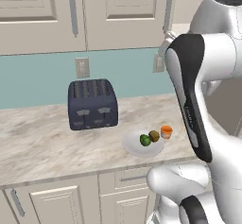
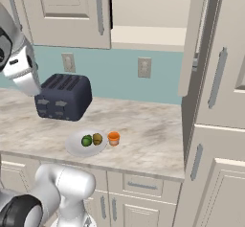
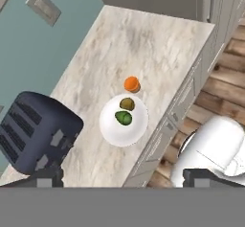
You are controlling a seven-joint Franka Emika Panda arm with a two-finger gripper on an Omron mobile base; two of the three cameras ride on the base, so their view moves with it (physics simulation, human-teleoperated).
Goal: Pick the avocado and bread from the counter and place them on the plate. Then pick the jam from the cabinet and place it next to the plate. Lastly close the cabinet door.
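Note:
The white plate (image 1: 134, 146) (image 2: 74, 145) (image 3: 117, 131) lies near the counter's (image 1: 42, 142) front edge. On it rest the green avocado (image 1: 145, 140) (image 2: 86, 141) (image 3: 123, 118) and the brown bread (image 1: 154, 135) (image 2: 97, 138) (image 3: 127, 104), side by side. The orange jam (image 1: 166, 132) (image 2: 113, 138) (image 3: 131, 84) stands upright on the counter just right of the plate. My gripper (image 3: 127, 179) hangs high above the plate, looking down, open and holding nothing. The cabinet door (image 2: 194, 39) stands open beside its pale inner shelf (image 2: 148, 32).
A dark blue toaster (image 1: 92, 104) (image 2: 63, 96) (image 3: 38, 130) sits left of the plate by the teal wall. Two wall outlets (image 2: 144, 67) are on the backsplash. A tall cream cabinet (image 2: 215, 125) bounds the counter on the right. Wood floor (image 3: 225, 96) lies below the counter's front edge.

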